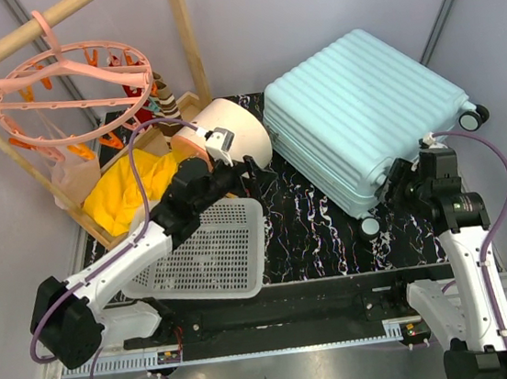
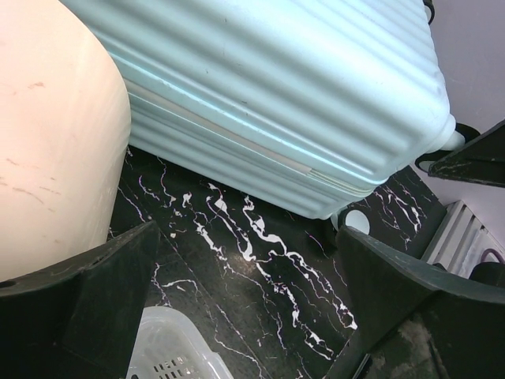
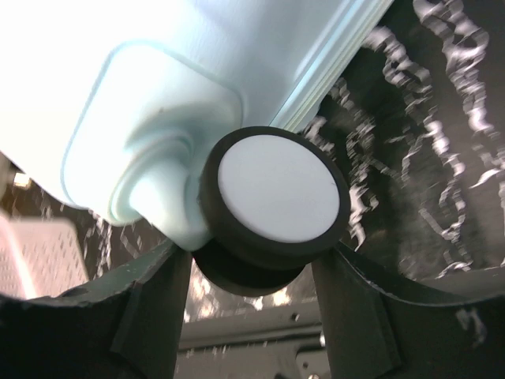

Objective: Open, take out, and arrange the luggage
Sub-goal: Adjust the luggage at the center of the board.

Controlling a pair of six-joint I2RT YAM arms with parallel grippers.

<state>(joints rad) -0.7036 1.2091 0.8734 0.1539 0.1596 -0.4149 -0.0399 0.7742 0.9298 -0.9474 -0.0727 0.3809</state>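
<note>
Black marbled tabletop (image 1: 305, 229) is carrying the luggage (image 1: 364, 111), lying closed at far right. Right gripper (image 3: 248, 276) is bracketing a corner wheel (image 3: 276, 193), seemingly to steady it; actual clamping cannot be told. Left gripper (image 2: 245, 268) is hovering spread wide, empty, facing the seam (image 2: 237, 136)

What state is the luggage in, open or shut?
Shut: the luggage lies flat, both shells closed together along the seam, no lining showing.

The luggage (image 1: 364, 111) lies on the table (image 1: 305, 229) at the right rear, the drawer box (image 1: 233, 132) just left, the basket (image 1: 210, 250) before that box.
</note>
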